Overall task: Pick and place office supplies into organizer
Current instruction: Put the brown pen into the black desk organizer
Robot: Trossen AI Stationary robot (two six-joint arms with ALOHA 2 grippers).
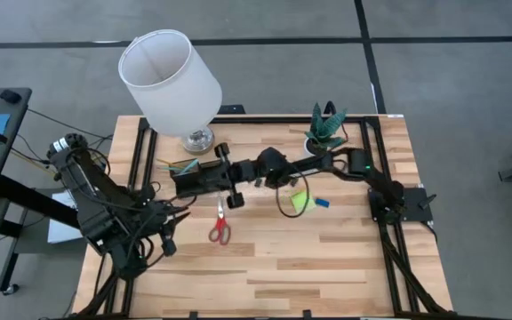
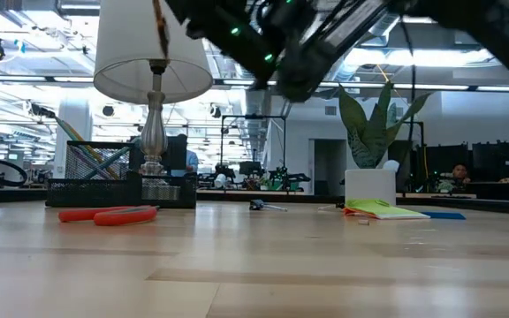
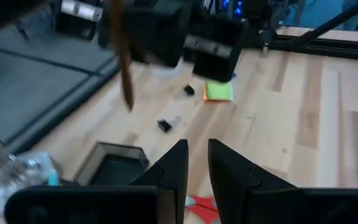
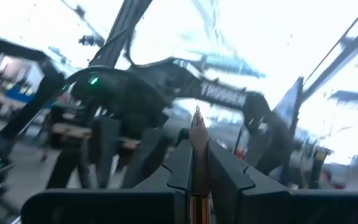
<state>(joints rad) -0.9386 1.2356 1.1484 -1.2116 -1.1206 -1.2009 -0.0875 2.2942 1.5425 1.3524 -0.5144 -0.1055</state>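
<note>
Pale wood-plank table [image 1: 327, 258] (smooth, faintly glossy), black mesh organizer [image 2: 95, 181], shiny metal lamp base [image 1: 197, 139]

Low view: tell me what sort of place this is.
Probably a robotics lab or workshop: a light wooden worktable, rows of ceiling strip lights, and more benches with black monitors behind.

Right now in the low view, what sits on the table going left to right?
Organizer with the scissors in front of it, lamp → binder clip → plant → sticky pad → eraser.
</note>
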